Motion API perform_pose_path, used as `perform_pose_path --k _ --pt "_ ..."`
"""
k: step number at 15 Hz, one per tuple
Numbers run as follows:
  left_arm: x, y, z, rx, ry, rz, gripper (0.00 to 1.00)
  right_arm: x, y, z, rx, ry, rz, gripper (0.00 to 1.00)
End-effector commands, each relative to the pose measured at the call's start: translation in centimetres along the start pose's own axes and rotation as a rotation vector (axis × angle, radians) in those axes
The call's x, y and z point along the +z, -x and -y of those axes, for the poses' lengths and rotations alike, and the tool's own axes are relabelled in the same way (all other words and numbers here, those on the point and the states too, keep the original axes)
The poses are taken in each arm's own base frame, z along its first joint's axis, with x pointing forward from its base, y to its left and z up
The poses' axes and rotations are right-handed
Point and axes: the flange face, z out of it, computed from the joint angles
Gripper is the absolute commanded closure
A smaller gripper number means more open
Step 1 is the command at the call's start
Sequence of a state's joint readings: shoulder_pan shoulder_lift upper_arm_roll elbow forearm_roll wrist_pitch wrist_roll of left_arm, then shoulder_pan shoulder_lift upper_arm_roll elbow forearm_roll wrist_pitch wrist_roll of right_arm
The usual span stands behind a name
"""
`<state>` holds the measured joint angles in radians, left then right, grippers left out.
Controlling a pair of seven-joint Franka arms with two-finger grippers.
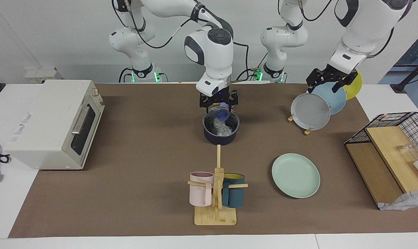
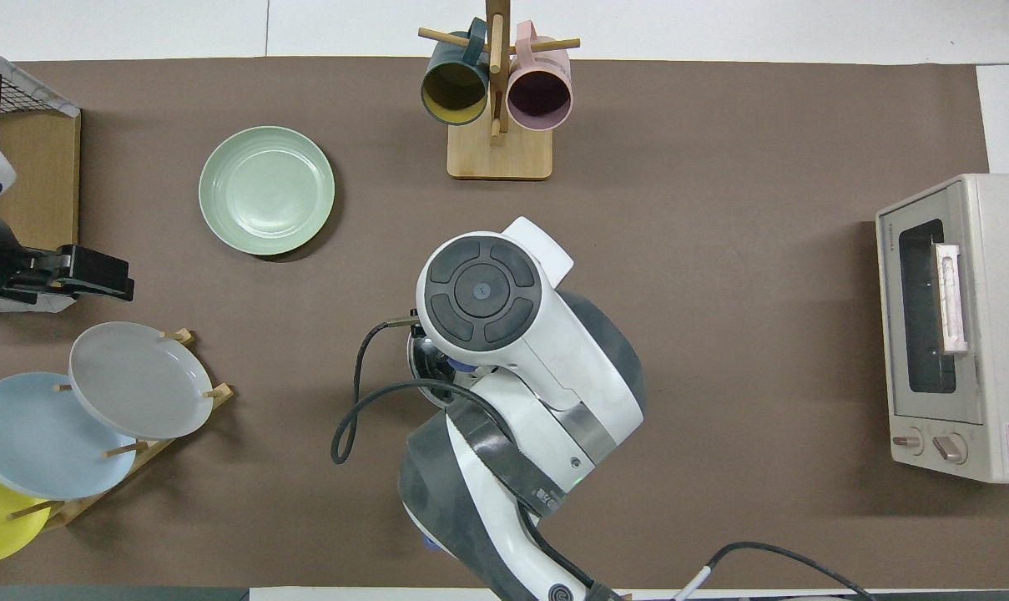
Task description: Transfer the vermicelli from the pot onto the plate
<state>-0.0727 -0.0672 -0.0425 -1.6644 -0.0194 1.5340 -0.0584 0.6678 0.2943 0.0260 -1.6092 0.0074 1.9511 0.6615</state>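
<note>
Pot [image 1: 221,129] upright under right gripper [image 1: 218,103], vermicelli [image 1: 220,128] inside

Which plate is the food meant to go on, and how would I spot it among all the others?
Start at the wooden mug stand with the pink and teal mugs. Beside it, toward the left arm's end of the table, the plate lies flat on the brown mat. It is pale mint green and empty, while the grey plate, light blue plate and yellow plate stand on edge in a rack nearer the robots.
</note>
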Motion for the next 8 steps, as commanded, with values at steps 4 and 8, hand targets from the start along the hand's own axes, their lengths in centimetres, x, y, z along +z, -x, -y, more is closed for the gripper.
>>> perform_pose_path --k 4,8 --pt "-0.4 0.3 0.3 0.005 -0.023 -0.002 0.0 4.0 1.8 2.6 0.004 0.054 -0.015 0.0" --pt "-0.4 0.3 0.3 0.005 -0.023 -0.002 0.0 5.5 2.4 2.5 -0.018 0.106 -0.023 0.0"
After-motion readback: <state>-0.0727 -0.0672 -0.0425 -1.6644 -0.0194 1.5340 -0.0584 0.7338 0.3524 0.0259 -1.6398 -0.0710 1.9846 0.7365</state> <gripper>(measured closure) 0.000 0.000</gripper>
